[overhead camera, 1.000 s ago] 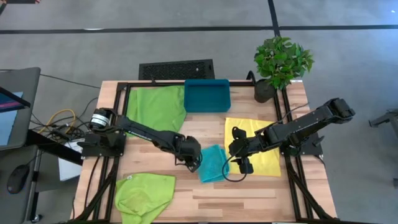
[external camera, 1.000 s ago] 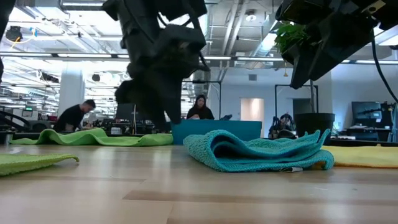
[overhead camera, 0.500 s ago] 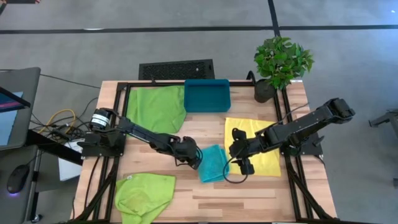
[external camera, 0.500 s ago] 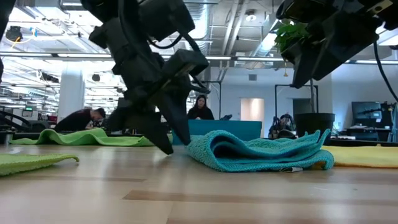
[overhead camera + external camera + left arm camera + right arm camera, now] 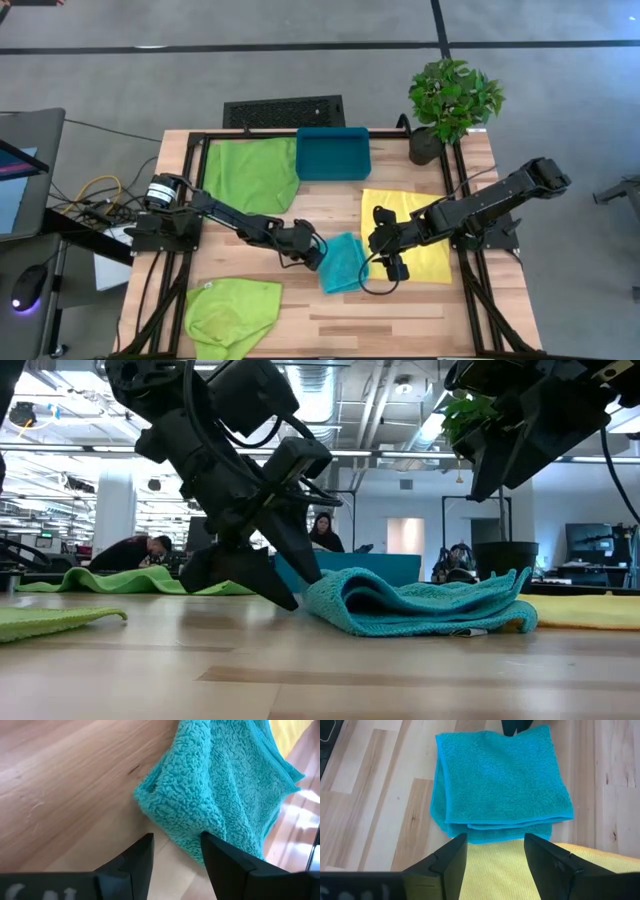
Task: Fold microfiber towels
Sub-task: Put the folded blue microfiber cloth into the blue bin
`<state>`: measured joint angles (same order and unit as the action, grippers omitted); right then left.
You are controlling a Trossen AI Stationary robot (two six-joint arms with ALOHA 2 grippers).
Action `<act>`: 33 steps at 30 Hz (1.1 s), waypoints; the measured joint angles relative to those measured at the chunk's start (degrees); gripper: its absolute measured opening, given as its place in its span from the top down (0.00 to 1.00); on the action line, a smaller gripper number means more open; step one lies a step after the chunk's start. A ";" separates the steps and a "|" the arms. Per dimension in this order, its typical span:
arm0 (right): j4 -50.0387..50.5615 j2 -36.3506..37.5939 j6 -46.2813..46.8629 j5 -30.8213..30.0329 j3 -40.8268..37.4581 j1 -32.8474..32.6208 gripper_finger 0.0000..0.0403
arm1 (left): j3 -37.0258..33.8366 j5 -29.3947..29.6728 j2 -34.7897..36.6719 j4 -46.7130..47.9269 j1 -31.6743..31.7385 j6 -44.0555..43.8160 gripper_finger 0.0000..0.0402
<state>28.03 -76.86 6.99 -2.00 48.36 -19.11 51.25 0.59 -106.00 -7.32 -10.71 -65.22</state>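
Both claws spread: left claw point(image 5: 315, 256) low at teal towel point(image 5: 345, 263) edge, right claw point(image 5: 374, 250) hovering.

The high view looks straight down on the whole counter point(image 5: 400, 310). The low view sits at counter height, facing level into the room. Each wrist view looks closely down at the teal towel point(image 5: 225, 785), which all four views share.

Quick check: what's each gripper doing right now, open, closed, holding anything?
Left gripper: open, holding nothing, at the edge of the folded teal towel.
Right gripper: open, holding nothing, above the yellow towel beside the teal one.
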 joint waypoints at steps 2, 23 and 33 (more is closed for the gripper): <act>0.00 0.00 0.02 0.00 0.00 0.00 0.45 | 0.00 -0.10 0.00 0.12 -0.12 0.53 0.60; 0.26 0.00 -0.13 0.00 0.00 0.00 0.45 | -0.07 0.78 2.55 2.45 -0.16 1.56 0.60; 0.00 0.00 -1.01 0.00 -0.02 0.13 0.45 | -0.05 -0.01 0.81 -3.03 1.23 2.91 0.60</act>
<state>28.03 -76.86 5.98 -2.00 48.34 -18.98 51.20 0.57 -105.19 -10.34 -9.49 -62.31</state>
